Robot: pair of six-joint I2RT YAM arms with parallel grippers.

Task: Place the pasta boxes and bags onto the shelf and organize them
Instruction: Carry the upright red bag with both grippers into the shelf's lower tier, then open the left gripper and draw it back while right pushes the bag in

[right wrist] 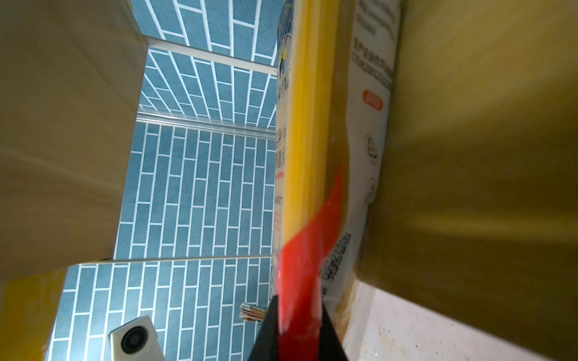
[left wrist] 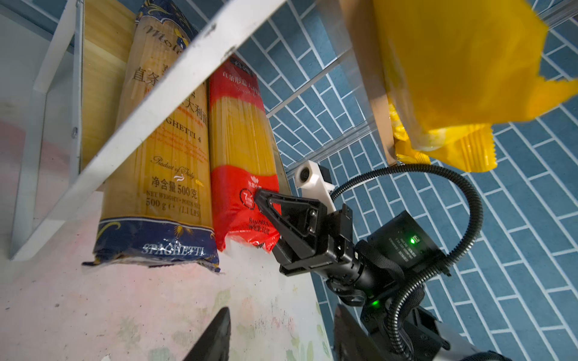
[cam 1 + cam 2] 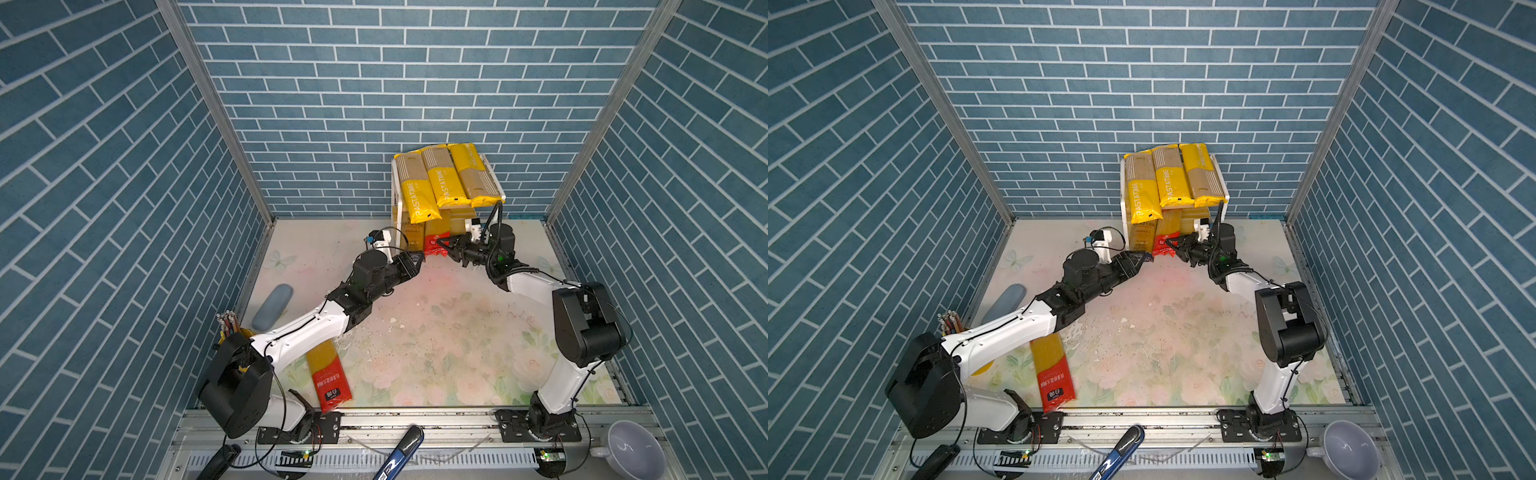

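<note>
- The shelf (image 3: 493, 176) stands far back on the counter (image 3: 457, 332), right of centre, against the tiled wall.
- Three yellow PASTATIME packs (image 3: 440, 178) lie side by side on its top board. Their long axes run near to far, and their near ends hang over the front edge. Each has a tan striped window.
- On the lower board lie two packs, touching along their long sides and also pointing near to far.
- The left one is the dark-blue-ended pack (image 2: 162, 156), clear film over pale spaghetti, with "SPAGHETTI" printed on its near band.
- The right one is the shelved red-ended pack (image 2: 240, 140), yellow strands between red bands.
- Both near ends stick out past the shelf front.
- The right pincer (image 3: 445, 248) reaches in from the right and is clamped on the near red band of the shelved red-ended pack, one finger (image 2: 272, 203) lying across the top of the film.
- The left pincer (image 3: 417, 262) sits just near of the dark-blue-ended pack's near end, its fingers apart with nothing between them.
- A loose red-ended pack (image 3: 328, 370) lies flat at the near left of the counter, well apart from both pincers. Its red end points near, its long axis is slightly skewed, and its far end is hidden under the left arm.
</note>
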